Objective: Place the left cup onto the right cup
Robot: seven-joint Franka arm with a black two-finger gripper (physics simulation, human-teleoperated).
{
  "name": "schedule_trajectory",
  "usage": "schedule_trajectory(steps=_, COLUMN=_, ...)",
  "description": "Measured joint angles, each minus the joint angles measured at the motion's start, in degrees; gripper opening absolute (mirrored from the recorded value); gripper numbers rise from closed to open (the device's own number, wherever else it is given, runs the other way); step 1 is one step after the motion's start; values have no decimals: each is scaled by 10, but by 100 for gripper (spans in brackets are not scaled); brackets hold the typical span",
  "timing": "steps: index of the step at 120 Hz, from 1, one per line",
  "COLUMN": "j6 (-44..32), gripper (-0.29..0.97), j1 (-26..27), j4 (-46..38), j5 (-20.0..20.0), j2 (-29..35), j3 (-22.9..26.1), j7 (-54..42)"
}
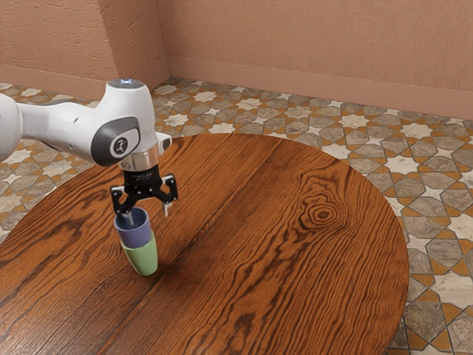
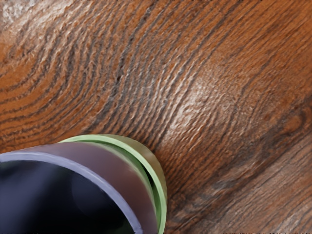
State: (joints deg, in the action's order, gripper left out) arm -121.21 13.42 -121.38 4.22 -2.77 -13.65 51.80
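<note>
Nesting in the green cup (image 1: 143,257), the purple cup (image 1: 133,231) is overhung by the parted gripper (image 1: 148,214). Snagged, both could be toppled.

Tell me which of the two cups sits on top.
The purple cup, nested inside the green cup, directly under the gripper; the green one stands on the table.

Arm (image 1: 66,129) angled dwn — tool (image 1: 149,209) vert., jaws wide apart.
</note>
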Motion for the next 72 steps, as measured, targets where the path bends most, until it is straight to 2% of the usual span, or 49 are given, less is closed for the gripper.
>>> schedule_trajectory(steps=52, j6=55, gripper=66, j1=6, j4=25, j5=1, j2=50, j3=2, j7=-1)
schedule_trajectory(steps=72, j6=104, gripper=66, j1=10, j4=77, j5=7, j2=58, j3=13, j7=-19)
